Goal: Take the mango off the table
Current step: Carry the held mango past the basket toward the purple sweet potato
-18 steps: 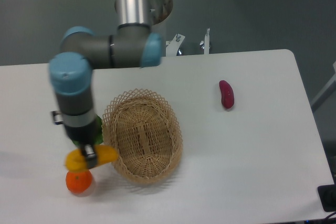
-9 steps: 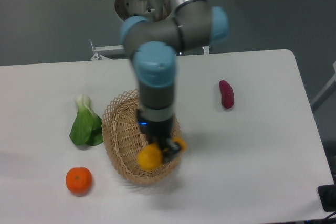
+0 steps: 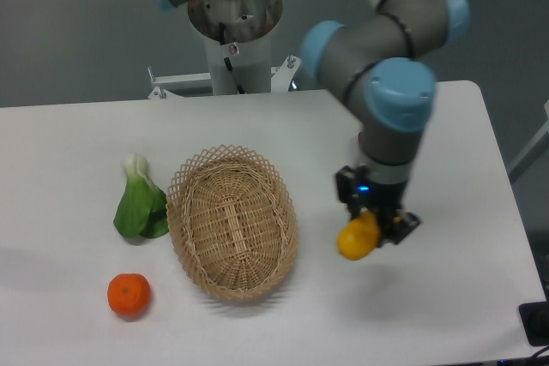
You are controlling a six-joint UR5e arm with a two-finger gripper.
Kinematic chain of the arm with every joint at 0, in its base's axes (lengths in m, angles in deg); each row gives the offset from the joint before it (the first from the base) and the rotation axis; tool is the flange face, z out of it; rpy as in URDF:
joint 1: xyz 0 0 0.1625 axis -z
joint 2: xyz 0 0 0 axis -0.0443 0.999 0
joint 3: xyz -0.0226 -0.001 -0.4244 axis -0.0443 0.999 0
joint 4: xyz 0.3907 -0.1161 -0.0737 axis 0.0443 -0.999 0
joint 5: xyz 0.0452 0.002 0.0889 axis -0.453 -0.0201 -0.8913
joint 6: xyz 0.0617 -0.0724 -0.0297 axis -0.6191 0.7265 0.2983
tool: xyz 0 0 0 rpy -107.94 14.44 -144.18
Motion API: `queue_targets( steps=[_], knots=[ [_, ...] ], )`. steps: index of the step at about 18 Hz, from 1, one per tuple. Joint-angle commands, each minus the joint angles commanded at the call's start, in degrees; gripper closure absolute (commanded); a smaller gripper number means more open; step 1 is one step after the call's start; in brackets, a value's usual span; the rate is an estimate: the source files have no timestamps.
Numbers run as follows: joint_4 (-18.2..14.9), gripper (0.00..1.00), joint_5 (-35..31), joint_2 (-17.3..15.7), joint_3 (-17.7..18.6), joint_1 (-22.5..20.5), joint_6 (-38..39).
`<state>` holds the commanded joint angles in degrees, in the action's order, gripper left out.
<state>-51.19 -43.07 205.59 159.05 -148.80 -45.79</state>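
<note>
The mango (image 3: 356,238), glossy yellow-orange and oblong, hangs above the white table (image 3: 446,297) to the right of the basket. My gripper (image 3: 375,227) points down and is shut on the mango, whose right end is hidden behind the black fingers (image 3: 396,225). The arm's grey and blue wrist stands directly over it.
A wicker basket (image 3: 232,221) sits at the table's middle. Left of it lies a green leafy vegetable (image 3: 140,203), and a round orange (image 3: 129,294) sits near the front left. The arm's base column (image 3: 233,27) rises behind the far edge.
The arm has swung from the front left, over the basket, to the right side with the mango held in the gripper. The dark red vegetable at right is now hidden behind the arm.
</note>
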Motion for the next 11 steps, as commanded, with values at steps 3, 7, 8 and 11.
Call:
queue_targets(
  steps=[3, 7, 8, 11],
  knots=[
    [-0.27, 0.55, -0.70, 3.08, -2.90, -0.53, -0.79],
    [-0.18, 0.51, -2.02, 4.23, -4.05, -1.85, -1.58],
    [-0.18, 0.51, -2.11, 4.40, -4.14, -1.85, -1.59],
    [-0.18, 0.51, -2.11, 4.49, -4.23, -1.85, -1.59]
  ],
)
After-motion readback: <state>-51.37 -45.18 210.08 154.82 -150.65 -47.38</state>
